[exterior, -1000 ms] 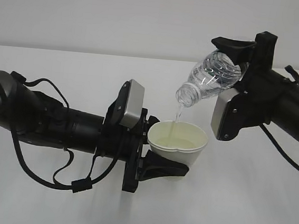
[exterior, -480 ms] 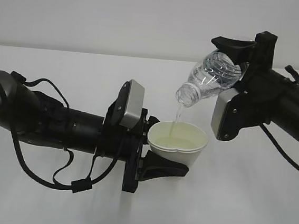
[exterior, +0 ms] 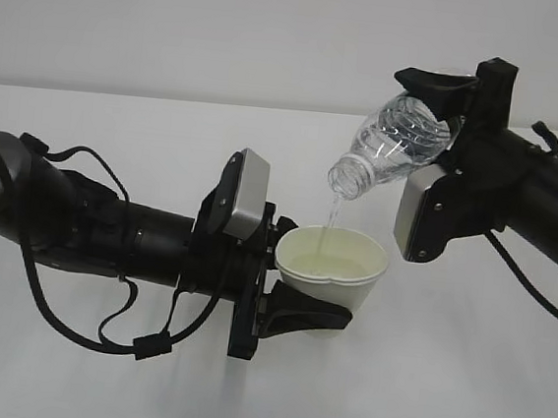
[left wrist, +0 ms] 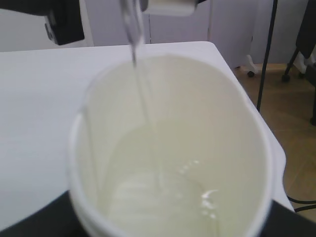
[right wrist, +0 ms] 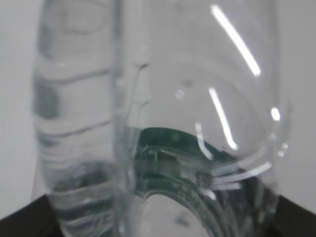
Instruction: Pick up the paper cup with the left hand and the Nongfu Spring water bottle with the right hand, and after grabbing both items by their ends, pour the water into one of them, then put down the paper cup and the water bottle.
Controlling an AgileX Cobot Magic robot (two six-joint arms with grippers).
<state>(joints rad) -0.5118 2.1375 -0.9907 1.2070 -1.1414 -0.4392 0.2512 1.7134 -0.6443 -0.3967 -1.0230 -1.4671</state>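
A white table (exterior: pixel 458 404) fills the scene under a pale wall, and two black arms reach in above it from either side. The left arm (exterior: pixel 90 225) stretches across low, its gripper (exterior: pixel 296 285) closed around the paper cup (exterior: pixel 337 274), one black jaw curling under the cup's front side while the cup stands upright just above the table. The right arm (exterior: pixel 527 198) comes in higher, its gripper (exterior: pixel 447 102) clamped on the base end of the water bottle (exterior: pixel 394 141), which tilts neck-down toward the left with its open mouth just above the cup. A thin stream of water (exterior: pixel 329 219) falls from the mouth into the cup, where a shallow pool (left wrist: pixel 163 197) covers the cream bottom
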